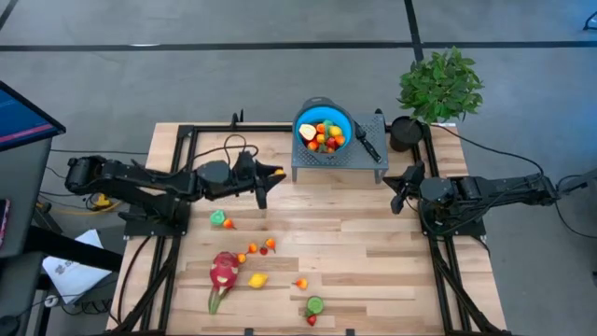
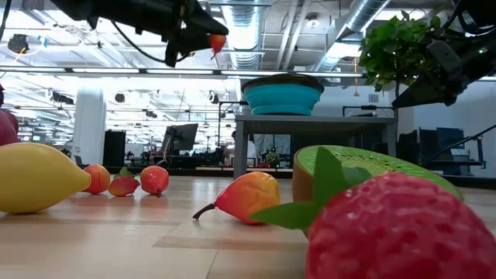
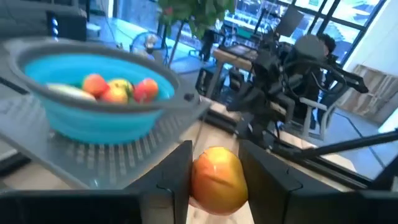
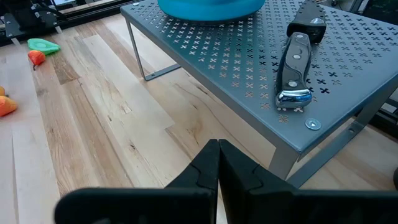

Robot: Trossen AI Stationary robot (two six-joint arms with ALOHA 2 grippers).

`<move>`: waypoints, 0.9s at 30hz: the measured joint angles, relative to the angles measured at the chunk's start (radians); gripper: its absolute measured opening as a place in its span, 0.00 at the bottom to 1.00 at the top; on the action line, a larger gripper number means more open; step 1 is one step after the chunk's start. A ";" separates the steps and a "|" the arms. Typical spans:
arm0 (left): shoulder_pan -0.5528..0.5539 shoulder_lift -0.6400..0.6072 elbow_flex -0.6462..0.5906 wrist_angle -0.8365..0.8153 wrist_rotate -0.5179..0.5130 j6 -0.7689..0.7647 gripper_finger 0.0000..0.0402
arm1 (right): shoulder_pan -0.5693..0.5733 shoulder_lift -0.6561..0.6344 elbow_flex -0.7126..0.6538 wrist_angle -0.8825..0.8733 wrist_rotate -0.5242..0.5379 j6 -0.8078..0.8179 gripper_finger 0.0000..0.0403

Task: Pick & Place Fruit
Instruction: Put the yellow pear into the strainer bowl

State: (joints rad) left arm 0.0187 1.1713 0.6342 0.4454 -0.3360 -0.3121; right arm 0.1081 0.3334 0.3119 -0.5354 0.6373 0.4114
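My left gripper [image 1: 275, 174] hangs above the table's left middle, just left of the grey perforated stand [image 1: 338, 161]. It is shut on a small orange-red fruit [image 3: 216, 179], which also shows high up in the low view [image 2: 218, 41]. A blue bowl [image 1: 324, 129] holding several small fruits stands on the stand. On the near part of the table lie loose fruits: a pink dragon fruit [image 1: 223, 272], a lemon [image 1: 257, 279] and a green slice [image 1: 217, 218]. My right gripper [image 4: 218, 163] waits shut at the table's right, touching nothing. My left gripper pinches the orange-red fruit by its two sides [image 3: 198, 177] between the two fingers [image 3: 174, 180]. The fingers lie level and point toward the stand and the bowl. The fruit is lifted clear of the table.
A black-handled knife [image 4: 297, 62] lies on the stand beside the bowl. A potted plant [image 1: 440, 84] stands at the far right corner. More small fruits lie near the front edge: a strawberry [image 2: 403, 225], a green half [image 2: 364, 167] and an orange one [image 2: 248, 195].
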 joint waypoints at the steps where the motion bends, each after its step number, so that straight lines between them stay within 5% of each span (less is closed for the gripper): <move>1: 0.007 0.000 0.009 0.000 0.000 0.017 0.29 | 0.000 0.000 0.000 0.000 0.000 0.000 0.00; 14: 0.067 0.015 0.077 0.013 0.000 0.106 0.29 | 0.000 0.000 0.000 0.000 0.000 0.000 0.00; 27: 0.115 0.210 0.260 0.026 0.003 0.217 0.29 | 0.000 0.000 0.000 -0.004 0.071 -0.002 0.00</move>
State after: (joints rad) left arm 0.1339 1.3816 0.8944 0.4717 -0.3331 -0.0946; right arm 0.1081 0.3336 0.3119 -0.5396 0.7082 0.4091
